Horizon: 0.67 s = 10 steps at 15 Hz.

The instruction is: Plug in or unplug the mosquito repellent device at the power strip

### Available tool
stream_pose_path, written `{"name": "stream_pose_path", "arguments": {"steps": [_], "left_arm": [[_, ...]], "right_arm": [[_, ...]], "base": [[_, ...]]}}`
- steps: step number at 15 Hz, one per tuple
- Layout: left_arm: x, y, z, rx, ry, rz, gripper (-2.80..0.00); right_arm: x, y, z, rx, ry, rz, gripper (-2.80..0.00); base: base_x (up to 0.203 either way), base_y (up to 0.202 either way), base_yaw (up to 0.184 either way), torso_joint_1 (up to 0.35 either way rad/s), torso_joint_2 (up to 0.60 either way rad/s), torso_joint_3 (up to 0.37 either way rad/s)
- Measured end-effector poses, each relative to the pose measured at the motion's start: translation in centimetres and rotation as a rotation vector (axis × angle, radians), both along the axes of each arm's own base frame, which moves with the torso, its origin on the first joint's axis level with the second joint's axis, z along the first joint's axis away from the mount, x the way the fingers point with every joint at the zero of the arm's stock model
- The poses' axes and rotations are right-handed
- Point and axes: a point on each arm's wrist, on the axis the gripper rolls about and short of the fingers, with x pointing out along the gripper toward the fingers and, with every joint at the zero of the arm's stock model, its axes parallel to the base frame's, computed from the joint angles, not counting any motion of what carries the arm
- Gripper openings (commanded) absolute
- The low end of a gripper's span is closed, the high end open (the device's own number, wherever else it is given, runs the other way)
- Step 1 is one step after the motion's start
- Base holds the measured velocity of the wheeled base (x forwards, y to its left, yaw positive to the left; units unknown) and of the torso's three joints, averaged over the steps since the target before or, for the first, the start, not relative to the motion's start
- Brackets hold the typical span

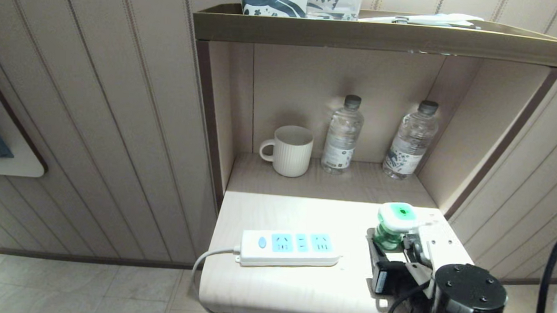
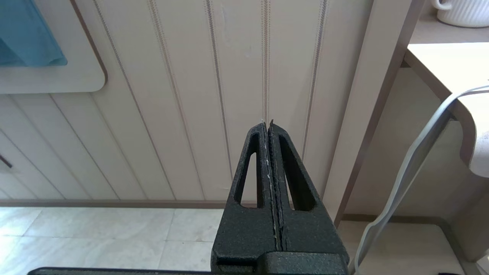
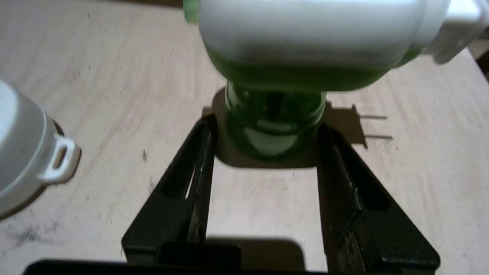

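Pale wood forms the table (image 1: pixel 271 289) in the head view. On it, in the lower centre of the frame, lies the power strip (image 1: pixel 287 246), flat, with its sockets facing up and its white cord (image 1: pixel 206 260) leaving the left end and dropping over the table edge. Nothing is plugged into it. The mosquito repellent device (image 1: pixel 394 224) stands upright at lower right, well apart from the strip. My right claw (image 1: pixel 394 244) sits at the device's base, one finger on each side of the green bottle. At the back of the alcove stand a ribbed mug (image 1: pixel 290 151) and two water bottles (image 1: pixel 342 135) (image 1: pixel 411 139).

Left wrist view: my left claw (image 2: pixel 268 128) is clenched, fingers pressed together with nothing between them. It hangs beside the table, facing a panelled wall (image 2: pixel 183 95). The cord (image 2: pixel 408 168) runs down at right of frame.

Right wrist view: my right claw (image 3: pixel 267 128) is released. Its fingers (image 3: pixel 183 179) flank the device's green bottle (image 3: pixel 273 122) with a narrow gap visible on each side. The bottle rests on the table (image 3: pixel 114 76). The device's white body (image 3: pixel 313 34) fills the upper frame. A white object with a handle (image 3: pixel 34 152) shows at the left edge.
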Motion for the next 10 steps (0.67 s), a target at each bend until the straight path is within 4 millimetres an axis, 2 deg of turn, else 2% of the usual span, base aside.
{"name": "stream_pose_path", "arguments": {"steps": [10], "left_arm": [[0.0, 0.0, 0.0, -0.001, 0.001, 0.000, -2.80]], "right_arm": [[-0.6, -0.5, 1.4, 0.007, -0.045, 0.006, 0.00]], "base": [[0.000, 0.000, 0.000, 0.000, 0.00, 0.000]]}}
